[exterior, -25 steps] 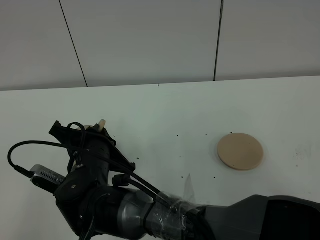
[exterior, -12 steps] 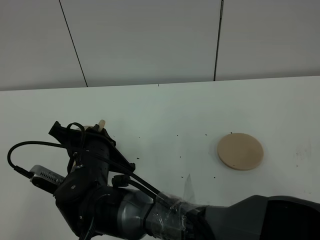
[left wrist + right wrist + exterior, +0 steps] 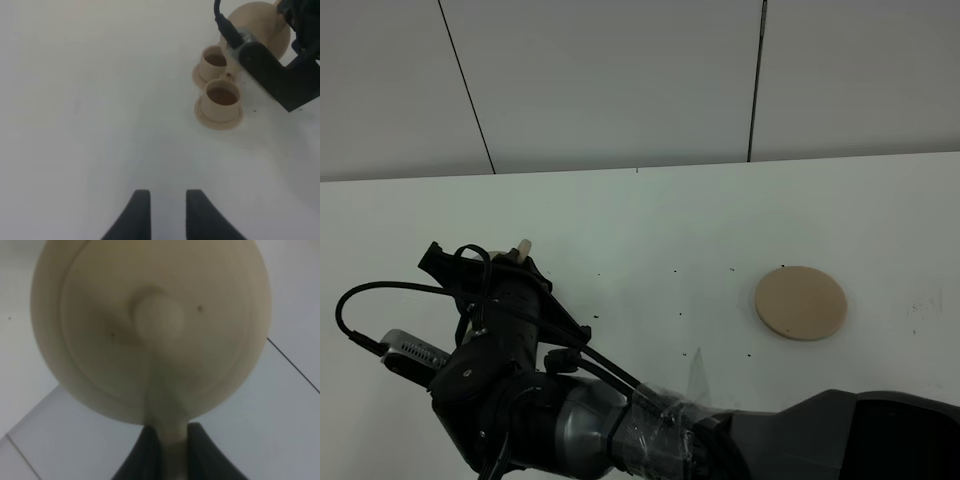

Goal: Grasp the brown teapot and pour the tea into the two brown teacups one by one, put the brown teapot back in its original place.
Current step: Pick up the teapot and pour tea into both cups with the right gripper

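Right pincer (image 3: 167, 447): clamped on the brown teapot (image 3: 150, 330) handle, tilted over the two brown teacups (image 3: 218, 95).
Change: almost none; pouring goes on.
Left pincer (image 3: 163, 210): apart, idle.
Clay disc (image 3: 800, 302): waiting, bare.

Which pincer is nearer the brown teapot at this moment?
The right. The right pincer is shut on the handle of the teapot, holding it tilted by the two cups. The left pincer stands apart from it, over bare table, short of the cups.

Matt, smooth clay brown teapot (image 3: 150, 325)
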`<state>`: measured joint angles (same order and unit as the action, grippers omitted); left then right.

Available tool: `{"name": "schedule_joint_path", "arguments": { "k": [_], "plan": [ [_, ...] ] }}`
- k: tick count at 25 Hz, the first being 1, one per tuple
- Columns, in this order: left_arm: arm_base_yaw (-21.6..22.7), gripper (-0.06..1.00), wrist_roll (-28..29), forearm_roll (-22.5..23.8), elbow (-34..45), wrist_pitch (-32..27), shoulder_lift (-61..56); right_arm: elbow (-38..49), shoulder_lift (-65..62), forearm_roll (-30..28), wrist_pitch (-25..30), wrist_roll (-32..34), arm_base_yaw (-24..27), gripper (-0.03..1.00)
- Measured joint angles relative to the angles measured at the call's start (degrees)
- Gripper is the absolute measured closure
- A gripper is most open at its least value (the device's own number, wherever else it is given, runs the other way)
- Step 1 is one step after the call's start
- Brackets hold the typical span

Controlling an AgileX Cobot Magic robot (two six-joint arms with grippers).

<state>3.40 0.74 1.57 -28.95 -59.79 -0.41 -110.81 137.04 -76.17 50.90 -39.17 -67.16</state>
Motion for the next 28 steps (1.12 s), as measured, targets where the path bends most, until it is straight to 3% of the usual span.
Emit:
{"name": "schedule_joint_path", "arguments": {
  "k": [28],
  "plan": [
    [0.00,0.70,0.00,0.00,0.00,0.00,0.00,0.00,0.00,0.77,-0.12,0.06,0.00,0.87]
  ]
}}
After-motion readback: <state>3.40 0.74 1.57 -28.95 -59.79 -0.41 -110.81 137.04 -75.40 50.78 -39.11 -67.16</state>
